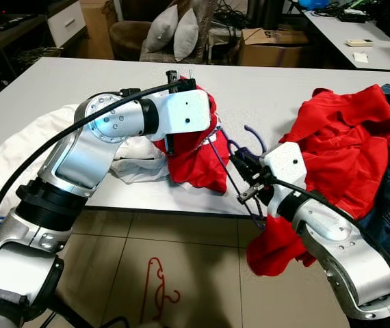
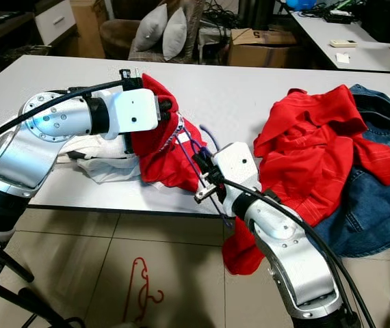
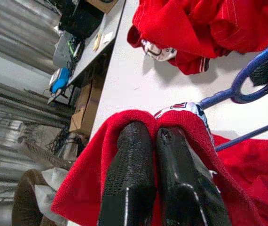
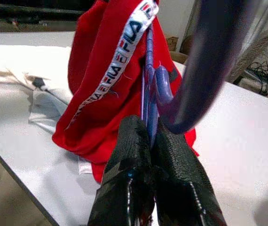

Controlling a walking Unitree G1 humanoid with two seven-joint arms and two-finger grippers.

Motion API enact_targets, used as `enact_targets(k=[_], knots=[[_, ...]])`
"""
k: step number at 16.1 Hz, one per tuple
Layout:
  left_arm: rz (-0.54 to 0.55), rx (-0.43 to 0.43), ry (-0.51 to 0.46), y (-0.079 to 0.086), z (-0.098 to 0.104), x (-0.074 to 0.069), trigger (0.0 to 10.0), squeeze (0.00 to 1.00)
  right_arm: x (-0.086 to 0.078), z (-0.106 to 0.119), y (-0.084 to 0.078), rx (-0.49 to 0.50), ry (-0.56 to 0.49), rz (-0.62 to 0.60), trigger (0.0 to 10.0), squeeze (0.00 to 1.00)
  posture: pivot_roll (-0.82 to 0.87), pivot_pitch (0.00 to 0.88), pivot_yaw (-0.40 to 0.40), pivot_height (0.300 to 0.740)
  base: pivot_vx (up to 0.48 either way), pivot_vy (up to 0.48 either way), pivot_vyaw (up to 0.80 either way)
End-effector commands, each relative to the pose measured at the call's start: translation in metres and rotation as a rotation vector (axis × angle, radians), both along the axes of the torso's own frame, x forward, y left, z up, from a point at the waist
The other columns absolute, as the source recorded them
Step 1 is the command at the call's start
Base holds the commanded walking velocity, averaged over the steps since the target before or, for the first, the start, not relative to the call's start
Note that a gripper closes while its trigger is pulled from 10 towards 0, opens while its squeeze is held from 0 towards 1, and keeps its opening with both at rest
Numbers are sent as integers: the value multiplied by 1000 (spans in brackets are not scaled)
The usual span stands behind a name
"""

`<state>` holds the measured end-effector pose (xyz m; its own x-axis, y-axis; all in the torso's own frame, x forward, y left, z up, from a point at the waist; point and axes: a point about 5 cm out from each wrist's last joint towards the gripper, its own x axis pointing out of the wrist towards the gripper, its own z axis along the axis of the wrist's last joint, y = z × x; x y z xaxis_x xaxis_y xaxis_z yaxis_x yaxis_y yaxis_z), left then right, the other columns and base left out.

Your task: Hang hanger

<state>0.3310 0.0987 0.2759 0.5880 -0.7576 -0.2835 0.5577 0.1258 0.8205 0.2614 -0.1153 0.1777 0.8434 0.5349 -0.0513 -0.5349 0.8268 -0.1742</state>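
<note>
My left gripper [image 3: 155, 136] has its two black fingers pressed together on a fold of the red fabric garment with a white lettered band [image 1: 198, 154], holding it up above the white table [image 2: 250, 102]. My right gripper [image 4: 152, 141] pinches the thin purple plastic hanger [image 4: 149, 80] just below its hook, right beside that garment. A red wire hanger [image 1: 157, 290] lies on the tiled floor below my fingers.

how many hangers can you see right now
2: a purple hanger pinched in the right claw over the table edge, and a red hanger on the floor. Clothes may hide more.
</note>
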Motion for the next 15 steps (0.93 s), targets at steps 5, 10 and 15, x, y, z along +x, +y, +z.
enact_targets(k=[5,10,15], knots=[[-23,73,106,19,-13,-6,10000,1000,10,10,-8,85,-29,-21,10000,0,3,0,2,740,0,0,0],[21,44,177,44,-8,-7,10000,1000,15,13,-18,126,-22,37,10000,0,10,0,-8,740,0,0,0],[-23,-156,104,52,33,-8,10000,1000,19,20,-41,91,-15,197,10000,0,18,0,-17,740,0,0,0]])
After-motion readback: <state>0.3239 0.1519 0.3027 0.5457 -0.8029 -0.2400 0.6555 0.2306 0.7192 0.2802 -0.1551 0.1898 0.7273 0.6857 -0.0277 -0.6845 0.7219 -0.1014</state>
